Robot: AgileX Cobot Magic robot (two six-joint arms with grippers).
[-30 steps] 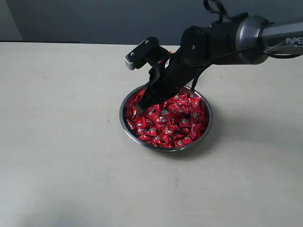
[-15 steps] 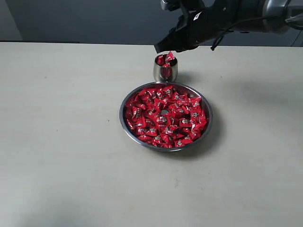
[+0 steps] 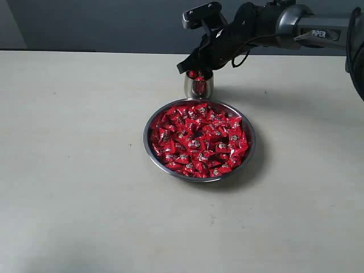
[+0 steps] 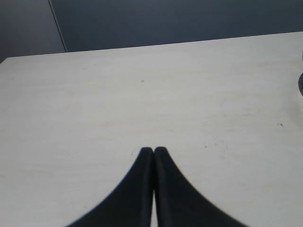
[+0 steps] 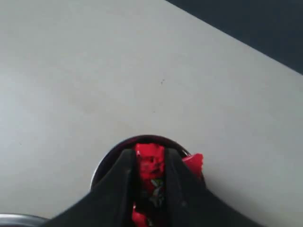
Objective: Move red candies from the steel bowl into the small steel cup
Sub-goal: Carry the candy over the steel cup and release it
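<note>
As right claw [image 3: 190, 68] lowered, its candy [image 5: 150, 158] reached cup [image 3: 198, 88].

1. The red candies [image 3: 198, 139] are shiny red, and each wrapper carries a small white-grey mark.
2. The steel bowl [image 3: 147, 145] is mirror-bright silver along its rim.
3. The small steel cup [image 3: 198, 88] is silver too, and its side reflects red.
4. The table [image 3: 74, 170] is plain pale beige with a few tiny dark specks.
5. The wall [image 3: 102, 23] is dark blue-grey.
6. The right gripper [image 3: 193, 67] is black; its arm [image 3: 296, 23] is silver-grey, with white lettering on a dark label.
7. The left gripper [image 4: 154, 153] is matte black.
</note>
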